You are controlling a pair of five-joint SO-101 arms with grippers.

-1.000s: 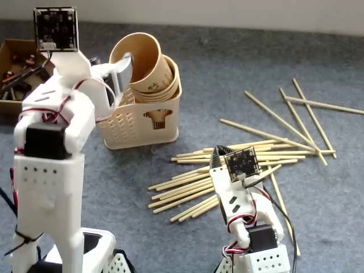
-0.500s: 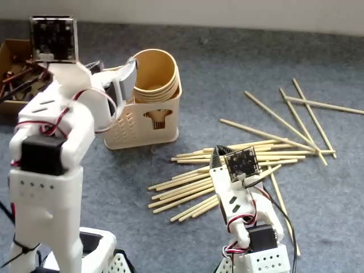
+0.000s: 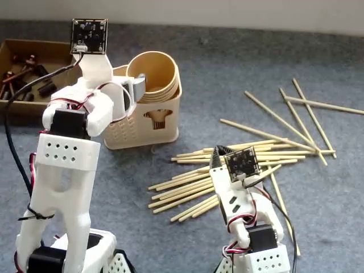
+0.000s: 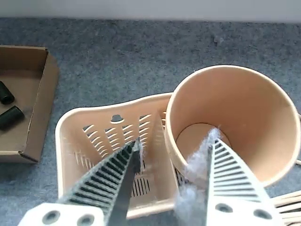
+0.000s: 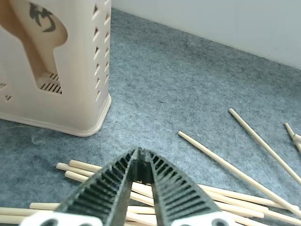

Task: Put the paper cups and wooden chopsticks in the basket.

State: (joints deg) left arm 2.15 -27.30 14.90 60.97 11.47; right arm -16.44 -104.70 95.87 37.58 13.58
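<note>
The left claw point(image 4: 174, 146) was spread wide astride the rim of the paper cups point(image 4: 244, 108), which were stacked in the basket point(image 4: 89, 127). The right claw point(image 5: 140, 153) was pinched shut, empty, over the wooden chopsticks point(image 3: 187, 190) scattered nearby. They're light, stiff and roll-prone, so probably best grabbed mid-length.

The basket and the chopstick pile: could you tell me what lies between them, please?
Just bare grey table surface separates the basket from the pile, as the high view and right wrist view both show.
</note>
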